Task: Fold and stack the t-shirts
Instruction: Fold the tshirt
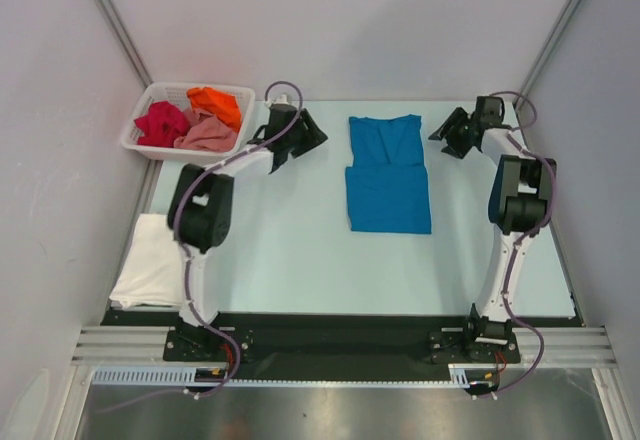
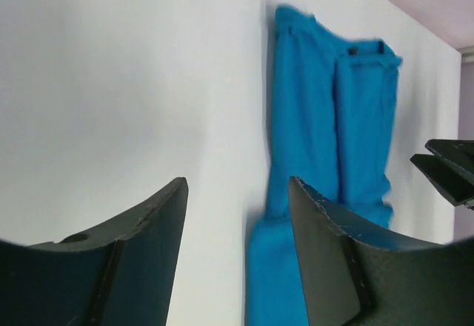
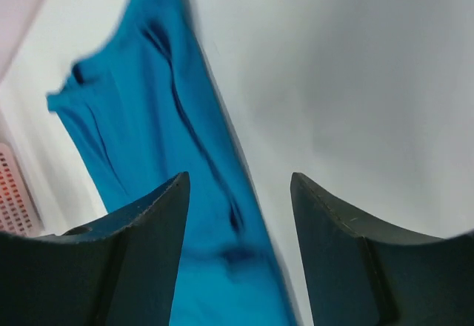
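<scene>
A bright blue t-shirt [image 1: 387, 175] lies partly folded into a narrow panel at the table's middle back; it also shows in the left wrist view [image 2: 326, 141] and the right wrist view [image 3: 148, 141]. My left gripper [image 1: 312, 132] is open and empty, hovering left of the shirt's collar end. My right gripper [image 1: 447, 134] is open and empty, hovering right of it. A white t-shirt [image 1: 150, 260] lies folded at the table's left edge. Crimson [image 1: 162, 122], orange [image 1: 216, 103] and dusty pink [image 1: 207, 134] shirts lie bunched in the basket.
A white slotted basket [image 1: 136, 129] stands at the back left corner. Grey walls enclose the table on three sides. The right gripper's fingers [image 2: 448, 170] show at the right edge of the left wrist view.
</scene>
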